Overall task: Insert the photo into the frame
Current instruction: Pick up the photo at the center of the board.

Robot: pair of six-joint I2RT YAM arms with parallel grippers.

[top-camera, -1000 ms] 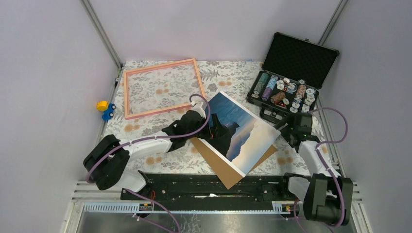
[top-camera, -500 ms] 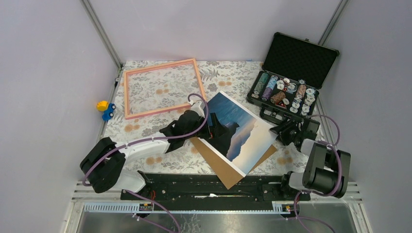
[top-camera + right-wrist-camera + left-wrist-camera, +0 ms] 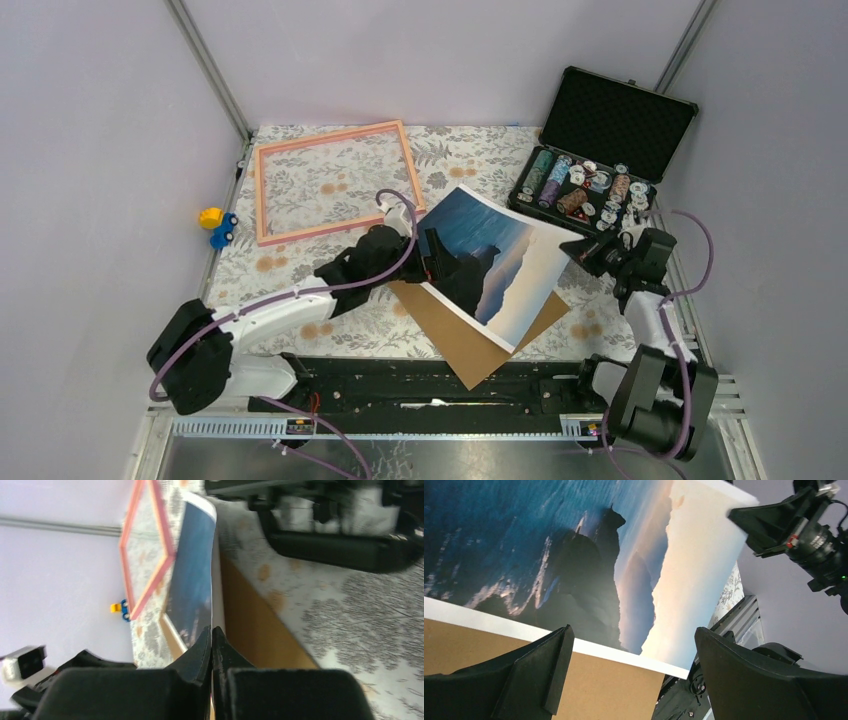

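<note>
1. Your right gripper [image 3: 580, 250] pinches the photo [image 3: 495, 265] at its right corner, raised off the board [image 3: 455, 345].
2. Your left gripper [image 3: 631, 642], jaws wide, hangs over the photo's left edge.
3. The frame [image 3: 258, 195] lies left of the photo.

Black case [image 3: 620, 120] at far-R corner of table, lid open & leaning back, dark foam lining inside; lower half holds poker chips [image 3: 582, 190] in rows, mixed colours, some lying loose on top. Brown board [image 3: 465, 350] flat nr front-centre, turned diagonal, one corner pointing at near edge, upper part covered. Small yellow toy [image 3: 210, 216] & blue toy [image 3: 224, 232] touching, at L edge of table; floral tablecloth [image 3: 480, 150] over the top; plain lilac walls [image 3: 420, 60] on 3 sides; black rail [image 3: 400, 385] along near edge.
</note>
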